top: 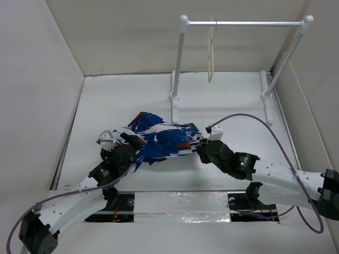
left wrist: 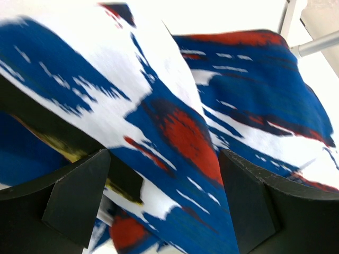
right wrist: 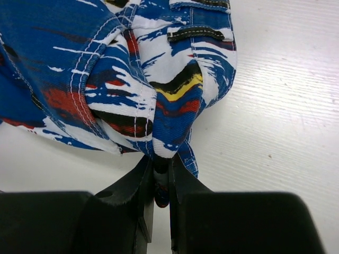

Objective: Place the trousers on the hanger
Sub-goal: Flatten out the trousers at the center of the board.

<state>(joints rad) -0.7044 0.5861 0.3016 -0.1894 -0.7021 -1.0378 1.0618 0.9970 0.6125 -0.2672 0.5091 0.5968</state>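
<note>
Trousers (top: 159, 138) lie bunched in a crumpled heap at the centre of the white table (top: 238, 106). They are blue with white, red and black patches, and none of the cloth is on the hanger.

Hanger (top: 211, 58) is at the top of the overhead view, right of centre. It hangs edge-on by its hook from the metal crossbar of the white-poled rack (top: 243, 23), well apart from the trousers.

Left gripper (top: 127, 138) sits at the left end of the heap. In its wrist view the left gripper (left wrist: 167, 206) has jaws spread wide. One dark finger (left wrist: 79, 201) is at lower left and the other at lower right. The trousers (left wrist: 175, 132) fill the frame above and between them. Cloth runs through the gap and nothing is pinched, so this one is open. I cannot tell whether the fingers touch the fabric.

Right gripper (top: 201, 145) is at the right end of the heap, raised off the table. In its wrist view the right gripper (right wrist: 159, 180) has its fingers drawn almost together, with a small fold of the trousers (right wrist: 106, 79) nipped between the tips. The pinched fold is a stitched hem or seam edge with a yellow and black patch just above. It is clamped on the fabric. The bulk of the garment spreads to the upper left of that frame, with bare table to the right.

A purple cable (top: 265, 124) loops over the right arm.
</note>
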